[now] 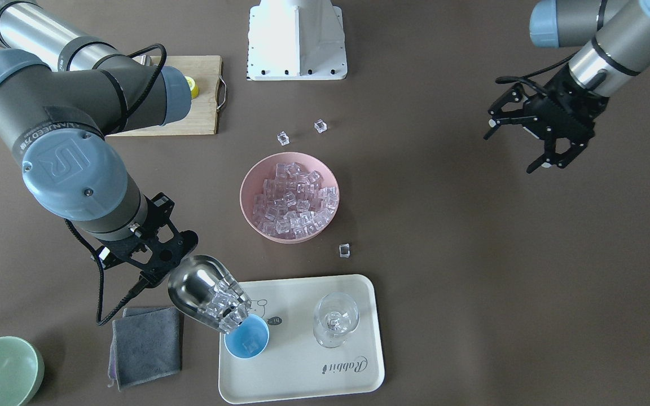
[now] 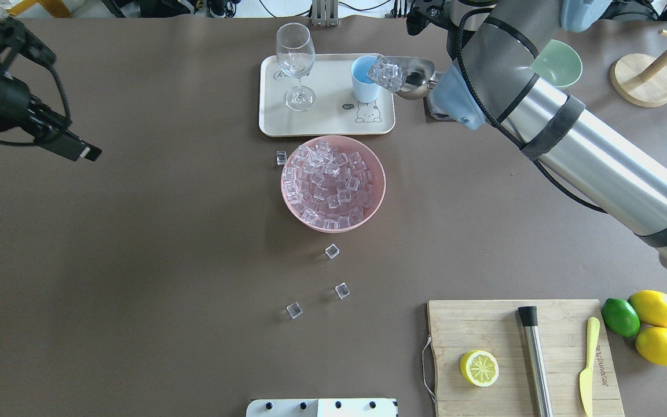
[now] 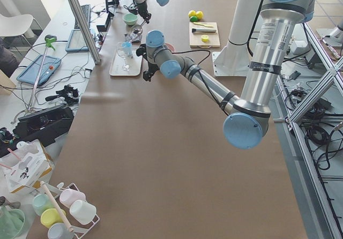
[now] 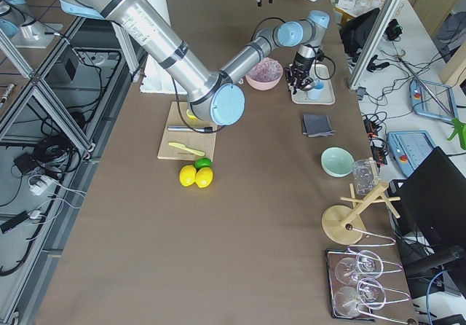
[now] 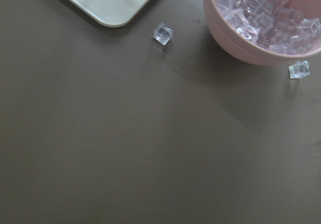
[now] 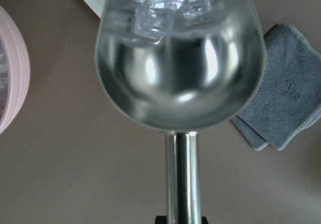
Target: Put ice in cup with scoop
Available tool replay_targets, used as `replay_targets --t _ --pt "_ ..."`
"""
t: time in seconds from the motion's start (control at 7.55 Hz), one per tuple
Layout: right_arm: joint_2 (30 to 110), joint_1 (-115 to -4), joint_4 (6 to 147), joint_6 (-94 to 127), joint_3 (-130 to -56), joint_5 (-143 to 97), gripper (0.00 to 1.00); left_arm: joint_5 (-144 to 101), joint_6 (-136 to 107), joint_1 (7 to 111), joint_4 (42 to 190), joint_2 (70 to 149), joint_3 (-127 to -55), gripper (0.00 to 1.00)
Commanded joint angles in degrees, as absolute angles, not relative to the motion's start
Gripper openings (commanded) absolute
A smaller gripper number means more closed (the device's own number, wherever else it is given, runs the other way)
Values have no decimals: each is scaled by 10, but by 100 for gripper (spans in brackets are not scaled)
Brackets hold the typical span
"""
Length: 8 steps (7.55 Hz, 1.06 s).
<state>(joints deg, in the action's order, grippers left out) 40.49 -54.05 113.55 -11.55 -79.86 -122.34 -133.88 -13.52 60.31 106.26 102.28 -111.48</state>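
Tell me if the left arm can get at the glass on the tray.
Probably yes. The left gripper hangs open and empty over bare table; the glass stands at the end of the tray nearest it, while the right gripper holds the scoop at the cup beyond.

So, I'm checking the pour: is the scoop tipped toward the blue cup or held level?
Tipped. The scoop slopes mouth-down above the blue cup, its ice cubes bunched at the front lip over the rim.
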Motion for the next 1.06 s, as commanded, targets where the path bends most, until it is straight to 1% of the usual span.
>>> replay_targets --t 0.0,0.27,0.4,0.8,0.93 --pt "388 -541 1183 -141 -797 -1212 0 -1365 -134 773 1050 972 -1121 100" --pt "384 -541 1189 -153 -793 -1204 0 -1389 -134 877 1050 915 -1103 100" --pt "383 -543 1196 -164 -793 -1203 0 -1389 -132 911 1051 911 -1068 100" --pt "351 -550 1229 -188 -757 -1203 0 -1384 -98 930 1051 906 -961 100" --pt "330 -554 1235 -189 -732 -1203 0 -1383 -91 933 1051 890 -951 100"
